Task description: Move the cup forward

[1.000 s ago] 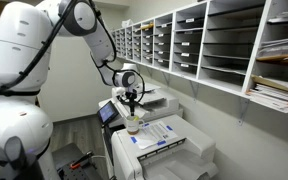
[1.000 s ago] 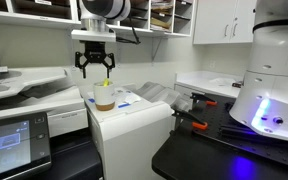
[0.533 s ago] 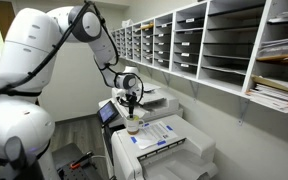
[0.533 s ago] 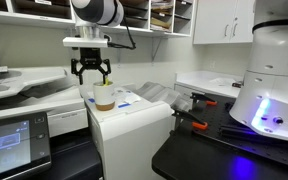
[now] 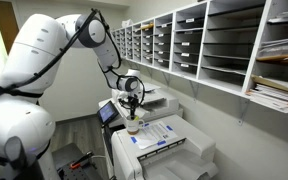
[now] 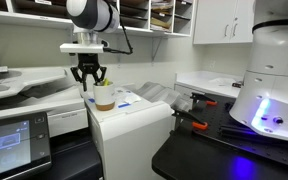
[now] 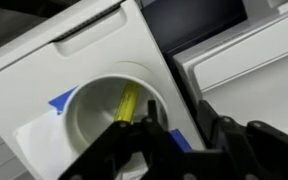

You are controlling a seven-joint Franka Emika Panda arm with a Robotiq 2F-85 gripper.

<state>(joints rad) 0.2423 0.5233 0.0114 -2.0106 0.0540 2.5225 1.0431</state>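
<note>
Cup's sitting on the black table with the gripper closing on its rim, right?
No. The cup sits on top of the white printer, as an exterior view shows. The gripper is closing on its rim.

Cup [image 6: 104, 97] on printer [image 6: 136, 122] (gripper [image 6: 88, 82] closing on its rim)

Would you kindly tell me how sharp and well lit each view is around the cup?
Wrist view: soft and blurred throughout, the cup hazy, the dark claw out of focus in the foreground. Both exterior views: even indoor lighting, the cup small but fairly sharp. In an exterior view, a blue-violet glow from the robot base tints the dark countertop.
</note>
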